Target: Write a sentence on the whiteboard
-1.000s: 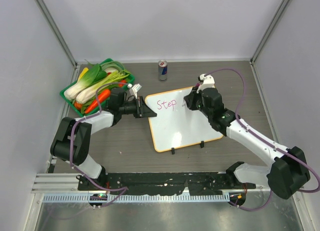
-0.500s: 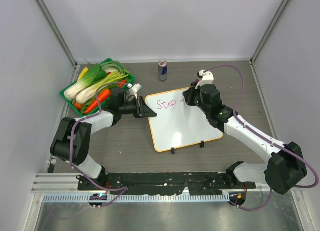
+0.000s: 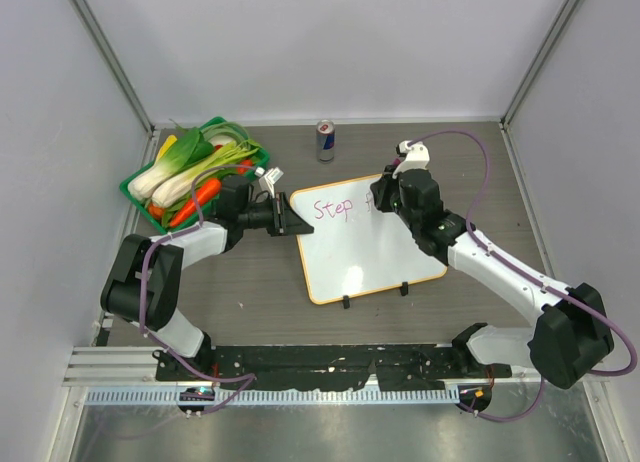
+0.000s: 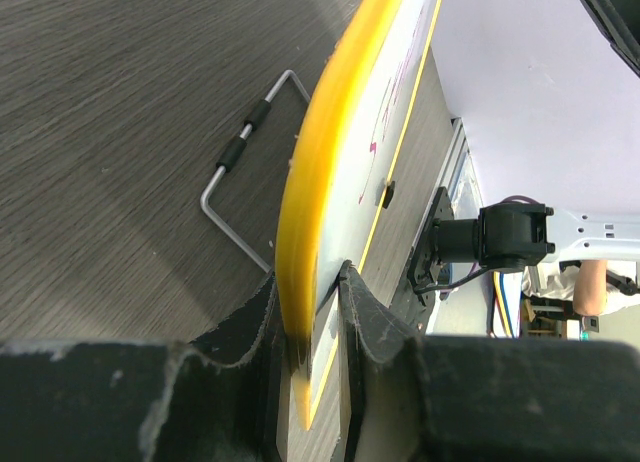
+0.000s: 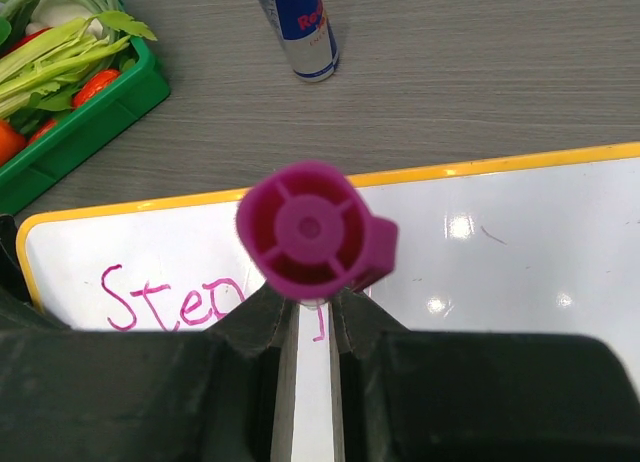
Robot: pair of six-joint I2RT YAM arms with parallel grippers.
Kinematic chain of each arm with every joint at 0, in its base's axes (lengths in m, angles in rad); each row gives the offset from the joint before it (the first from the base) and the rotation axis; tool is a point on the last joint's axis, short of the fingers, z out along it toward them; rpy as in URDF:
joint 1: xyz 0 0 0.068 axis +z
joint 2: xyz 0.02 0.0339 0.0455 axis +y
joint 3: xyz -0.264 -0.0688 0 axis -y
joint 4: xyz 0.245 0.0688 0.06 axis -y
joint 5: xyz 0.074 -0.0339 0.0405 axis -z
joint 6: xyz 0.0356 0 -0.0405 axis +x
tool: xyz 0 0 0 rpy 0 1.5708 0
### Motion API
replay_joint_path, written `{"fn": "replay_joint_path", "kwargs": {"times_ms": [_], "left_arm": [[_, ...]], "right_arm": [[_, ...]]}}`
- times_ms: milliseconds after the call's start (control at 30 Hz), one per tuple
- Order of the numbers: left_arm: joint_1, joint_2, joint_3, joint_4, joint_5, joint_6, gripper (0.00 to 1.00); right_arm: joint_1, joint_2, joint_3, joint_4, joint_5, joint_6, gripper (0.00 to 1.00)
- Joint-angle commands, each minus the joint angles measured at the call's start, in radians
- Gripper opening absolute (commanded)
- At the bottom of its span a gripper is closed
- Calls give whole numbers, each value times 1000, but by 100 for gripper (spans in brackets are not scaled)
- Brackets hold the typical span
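The grey wood-grain table carries the whiteboard at its middle, a green crate of vegetables far left, and an upright drink can behind.

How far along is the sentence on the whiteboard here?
Done: "Step" is written and the next letter begun, in pink, near the whiteboard's far-left corner. In hand: the right pincer holds a magenta marker just right of that word, one further stroke showing; the left pincer clamps the board's edge. Left: the remaining words; most of the board is blank.
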Motion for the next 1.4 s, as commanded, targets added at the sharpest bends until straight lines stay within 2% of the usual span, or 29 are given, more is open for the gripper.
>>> {"fn": "replay_joint_path", "kwargs": {"times_ms": [0, 500, 733, 1367], "left_arm": [[-36, 21, -26, -101, -102, 109, 0], [-38, 18, -25, -104, -103, 108, 0], [-36, 20, -23, -104, -102, 109, 0], [-38, 15, -25, -107, -100, 109, 0]], "right_arm": [[4, -8, 25, 13, 58, -18, 1], [4, -14, 40, 10, 84, -12, 1], [4, -79, 19, 47, 72, -5, 2], [4, 12, 45, 9, 89, -6, 1]]}}
